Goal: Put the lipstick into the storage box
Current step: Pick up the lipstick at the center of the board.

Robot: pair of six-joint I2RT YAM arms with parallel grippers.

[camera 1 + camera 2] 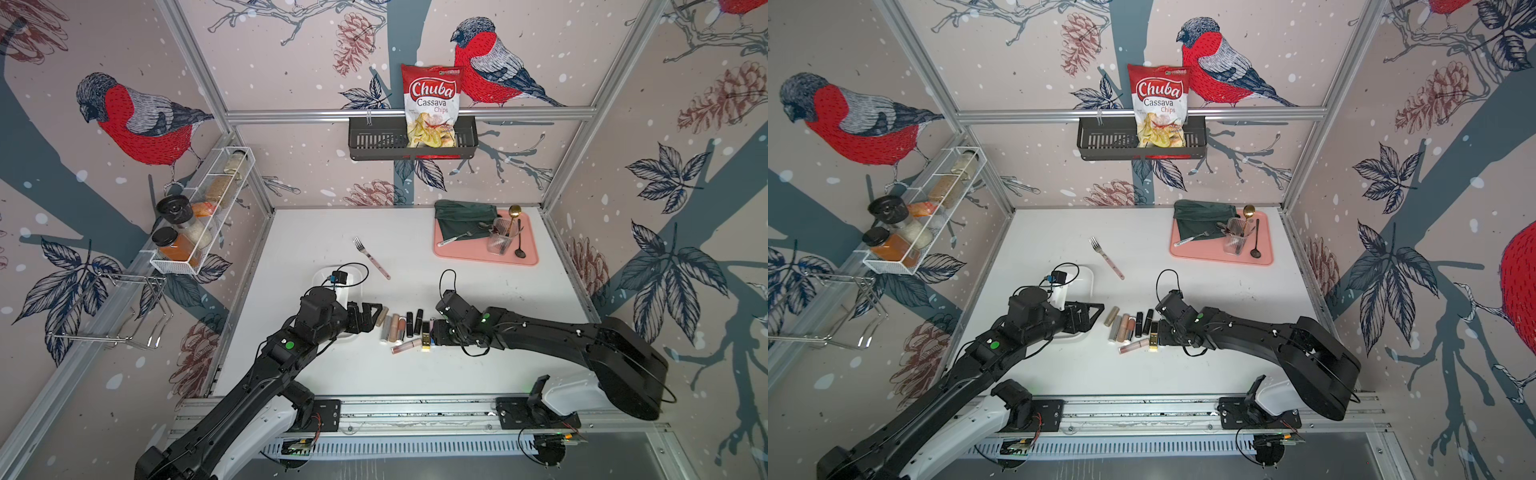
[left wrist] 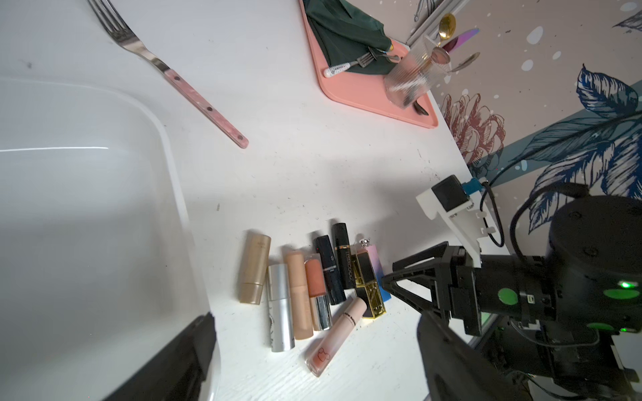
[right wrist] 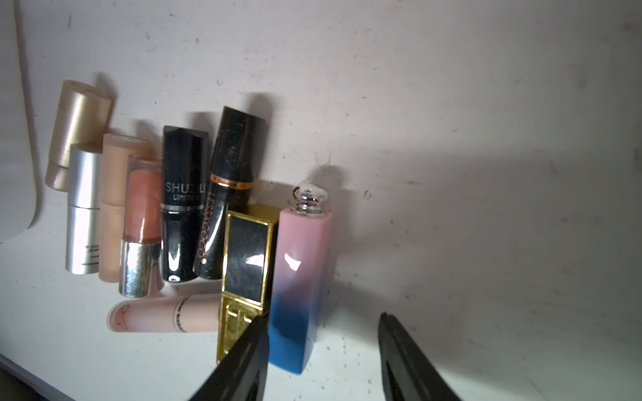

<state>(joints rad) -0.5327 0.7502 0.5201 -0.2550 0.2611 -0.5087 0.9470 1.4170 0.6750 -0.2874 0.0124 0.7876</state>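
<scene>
Several lipsticks [image 1: 401, 326] lie side by side on the white table between my two arms. The one nearest my right arm is a square pink-to-blue lipstick [image 3: 302, 270] with a silver cap. My right gripper [image 3: 322, 316] is open and straddles its blue end: one finger touches it, the other stands clear of it. The white storage box [image 1: 328, 276] sits to the left of the row, partly hidden under my left arm; its rim [image 2: 166, 145] shows in the left wrist view. My left gripper [image 1: 370, 318] is open and empty, by the box's right edge, pointing at the row.
A pink-handled fork [image 1: 371, 257] lies behind the row. A flat pink tray [image 1: 528, 257] at the back right carries a green cloth, a glass and cutlery. On the walls hang a black basket [image 1: 365, 141] with a chips bag and a white spice rack [image 1: 199, 216].
</scene>
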